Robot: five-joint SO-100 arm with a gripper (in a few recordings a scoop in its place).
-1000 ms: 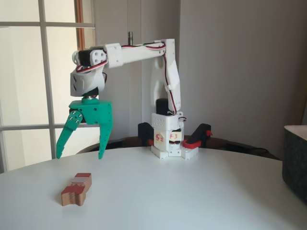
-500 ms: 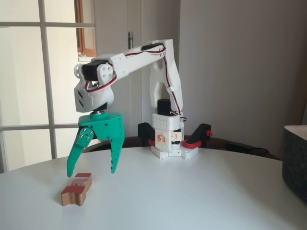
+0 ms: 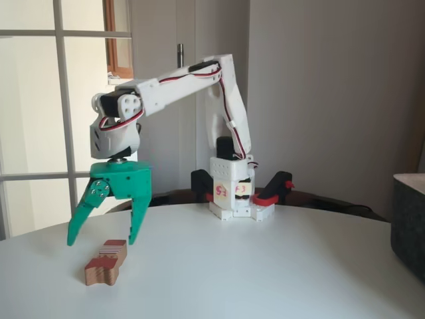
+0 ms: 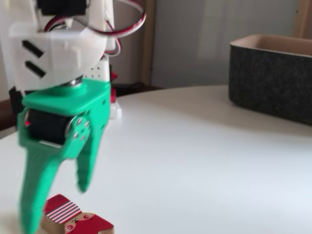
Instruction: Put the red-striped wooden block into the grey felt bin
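Green against the pale table, our gripper (image 3: 101, 240) has dropped and swung toward the left of the frame over the last second: a second ago it hung high above the tabletop, and now its spread fingertips sit low in the lower left, just above the block (image 3: 106, 262). The jaws stand wide apart and hold nothing. In the other fixed view the gripper (image 4: 53, 207) fills the left side, one finger coming down at the far left edge beside the block (image 4: 73, 218) and the other hanging behind it (the view is too close and blurred for us to say whether either finger touches the wood). The block has not moved; it lies on the table (image 3: 265, 272) at the lower left of both fixed views, its striped band facing up.

Moving right, the white arm's base sits mid-frame at the table's far edge. At the far right edge stands the bin (image 3: 408, 222), well apart from the block; it shows at the upper right in the other view (image 4: 273, 80).

We judge the approach nearly done: the fingers look placed to straddle the block, so what remains is a short descent, a close, then the long carry across to the bin.
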